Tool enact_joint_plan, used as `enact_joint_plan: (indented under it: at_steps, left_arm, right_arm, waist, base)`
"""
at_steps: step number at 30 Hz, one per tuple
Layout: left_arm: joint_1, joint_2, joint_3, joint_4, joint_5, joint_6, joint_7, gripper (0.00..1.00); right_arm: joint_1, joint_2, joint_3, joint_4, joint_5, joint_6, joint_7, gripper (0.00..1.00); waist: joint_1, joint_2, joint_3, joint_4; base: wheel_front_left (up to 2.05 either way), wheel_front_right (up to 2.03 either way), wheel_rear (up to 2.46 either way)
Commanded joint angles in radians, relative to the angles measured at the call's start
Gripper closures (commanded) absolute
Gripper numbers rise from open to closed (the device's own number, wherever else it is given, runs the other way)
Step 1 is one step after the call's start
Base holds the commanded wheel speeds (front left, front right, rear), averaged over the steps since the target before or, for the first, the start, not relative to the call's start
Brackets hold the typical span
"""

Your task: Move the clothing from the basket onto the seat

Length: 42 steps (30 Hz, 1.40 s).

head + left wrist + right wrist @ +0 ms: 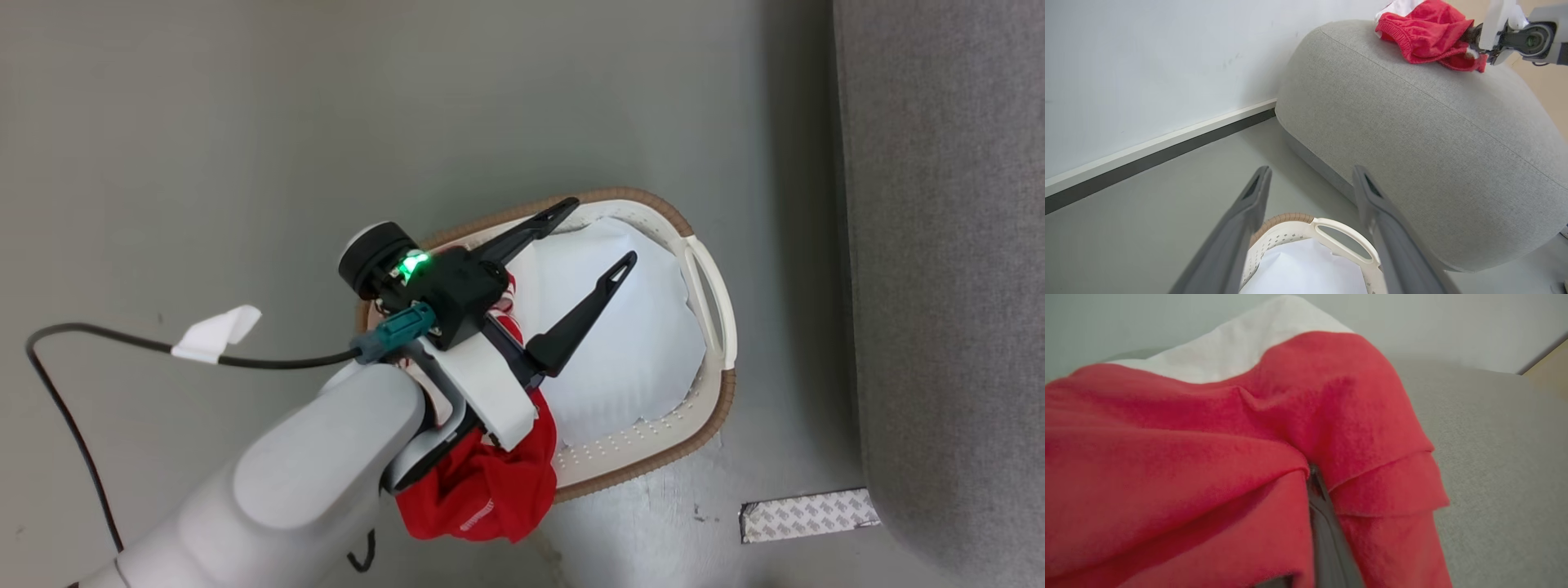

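Left wrist view: right gripper pinches limp, likely light clothing near the seat's rounded corner; left gripper gapes above the basket. Any fold should give purchase.

Left pincer hovering over rounded white perforated plastic basket. Plain pale cloth lying inside, beneath fingers. Bright red fabric garment draping over rim behind wrist. Large light grey woven sofa standing right of pincer, second red garment lying on top, right pincer clamping it.
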State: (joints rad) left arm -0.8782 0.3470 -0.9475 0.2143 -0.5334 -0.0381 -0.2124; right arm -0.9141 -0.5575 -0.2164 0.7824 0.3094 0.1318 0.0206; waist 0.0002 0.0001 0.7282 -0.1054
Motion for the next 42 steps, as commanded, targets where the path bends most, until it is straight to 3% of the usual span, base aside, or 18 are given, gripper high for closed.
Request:
enact_joint_plan:
  at_steps: [1, 2, 3, 16, 25, 31, 42]
  left_arm:
    - [0.005, -0.004, 0.001, 0.008, -0.015, 0.002, -0.01, 0.0]
    - [0.008, -0.007, 0.002, 0.014, -0.017, 0.002, -0.013, 0.0]
    - [0.011, -0.01, 0.002, 0.019, -0.021, 0.002, -0.014, 0.0]
    - [0.129, -0.047, 0.025, 0.12, -0.075, 0.001, -0.047, 0.0]
    - [0.251, -0.051, 0.127, 0.105, -0.101, 0.03, -0.052, 0.0]
    - [0.339, -0.031, 0.244, 0.058, -0.088, 0.068, -0.052, 0.0]
    - [0.544, -0.026, 0.48, 0.031, -0.093, 0.112, -0.052, 0.0]
  right_arm:
    - [-0.009, -0.008, 0.01, 0.019, 0.0, -0.002, 0.026, 0.82]
    - [-0.012, -0.005, 0.019, 0.027, 0.002, -0.002, 0.043, 0.52]
    - [-0.015, -0.003, 0.026, 0.032, 0.009, -0.002, 0.054, 0.0]
    - [0.114, -0.013, 0.186, 0.026, 0.061, -0.002, 0.223, 0.0]
    - [0.259, -0.06, 0.29, -0.234, 0.146, -0.002, 0.175, 0.0]
    - [0.363, -0.05, 0.312, -0.444, 0.204, -0.002, 0.112, 0.0]
    - [0.617, 0.164, 0.287, -0.6, 0.245, -0.002, -0.102, 0.0]
  waist:
    - [-0.0002, -0.0001, -0.012, 0.001]
    - [-0.0002, -0.0001, -0.02, 0.0]
    - [-0.0002, -0.0001, -0.029, -0.002]
    - [-0.0002, -0.0001, -0.306, -0.058]
    - [-0.0002, -0.0001, -0.512, -0.054]
    - [-0.0002, -0.0001, -0.617, -0.024]
    - [-0.0002, -0.0001, -0.716, 0.053]
  base:
    - [0.0, 0.0, 0.0]
    - [0.0, 0.0, 0.0]
    - [0.0, 0.0, 0.0]
    - [0.0, 0.0, 0.0]
    - [0.0, 0.0, 0.0]
    - [0.0, 0.0, 0.0]
    - [0.0, 0.0, 0.0]
